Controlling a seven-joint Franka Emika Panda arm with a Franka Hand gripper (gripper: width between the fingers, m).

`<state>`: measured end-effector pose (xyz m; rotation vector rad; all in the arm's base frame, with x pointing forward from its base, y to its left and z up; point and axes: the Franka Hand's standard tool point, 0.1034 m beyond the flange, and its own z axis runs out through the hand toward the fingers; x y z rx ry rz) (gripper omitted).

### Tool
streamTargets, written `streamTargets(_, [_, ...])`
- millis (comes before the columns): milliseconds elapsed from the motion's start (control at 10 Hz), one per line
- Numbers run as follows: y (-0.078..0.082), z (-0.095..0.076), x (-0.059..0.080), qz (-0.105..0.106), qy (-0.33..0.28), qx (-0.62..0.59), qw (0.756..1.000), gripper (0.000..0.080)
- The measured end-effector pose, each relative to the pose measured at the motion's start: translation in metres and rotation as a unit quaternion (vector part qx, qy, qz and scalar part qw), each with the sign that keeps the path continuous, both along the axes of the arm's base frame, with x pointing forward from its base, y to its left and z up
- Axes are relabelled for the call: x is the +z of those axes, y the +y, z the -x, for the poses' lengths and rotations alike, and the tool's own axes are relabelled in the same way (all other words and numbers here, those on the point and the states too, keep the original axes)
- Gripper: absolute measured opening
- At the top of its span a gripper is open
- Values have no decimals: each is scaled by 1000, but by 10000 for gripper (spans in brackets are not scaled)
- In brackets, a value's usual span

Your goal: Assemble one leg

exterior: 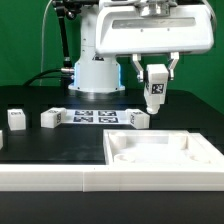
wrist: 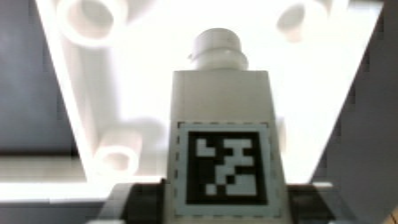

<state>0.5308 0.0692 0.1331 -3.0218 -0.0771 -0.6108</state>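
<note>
Nearest the lens in the exterior view: large flat white square plastic panel point(exterior: 200, 150) with raised rim, lying on the black worktop point(exterior: 30, 145) across the lower right of the frame. Behind it, mid-frame, thin flat white marker board point(exterior: 95, 117). Three small white plastic blocks point(exterior: 50, 118) resting near it, one at the far left, one at each end of the board.

Above the panel's far edge, in the upper half of the frame and right of centre: white-and-dark two-finger pincer point(exterior: 156, 76), clenched on the small white plastic tagged leg point(exterior: 156, 94). Leg hanging straight below the pincer, clear of the worktop, long axis upright, black-and-white tag facing the exterior camera. Seen from the wrist camera: leg point(wrist: 222, 110) gripped at its near end between dark fingers point(wrist: 146, 205), round white peg point(wrist: 217, 45) at its far end pointing away from the wrist and down at the panel point(wrist: 329, 60).

Deciding relation, as a judgement: peg tip against round corner hole point(wrist: 98, 15). Not lined up yet; peg over bare panel surface, apart from all three holes in sight, one hole point(wrist: 121, 150) beside the leg's flank. Likely calls for a sideways shift before any descent, keeping the axis upright so as to enter the hole squarely.
</note>
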Motion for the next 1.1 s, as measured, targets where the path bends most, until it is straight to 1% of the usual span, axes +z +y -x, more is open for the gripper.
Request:
streamTargets(200, [-5, 1, -3, 3, -78, -7, 997, 291])
streamTargets(400, [-6, 1, -7, 5, -80, -5, 997, 291])
streamTargets(500, [-5, -2, -18, 13, -78, 10, 997, 291])
streamTargets(600, [1, -16, -24, 14, -63, 21, 998, 291])
streamTargets(700, [11, -38, -17, 10, -72, 25, 997, 291])
streamTargets(800, [19, -49, -16, 5, -79, 22, 997, 291])
streamTargets(900, [22, -59, -18, 3, -75, 20, 997, 291])
streamTargets(1000, [24, -66, -18, 2, -79, 20, 997, 291])
streamTargets(1100, [23, -65, -19, 2, -78, 20, 997, 291])
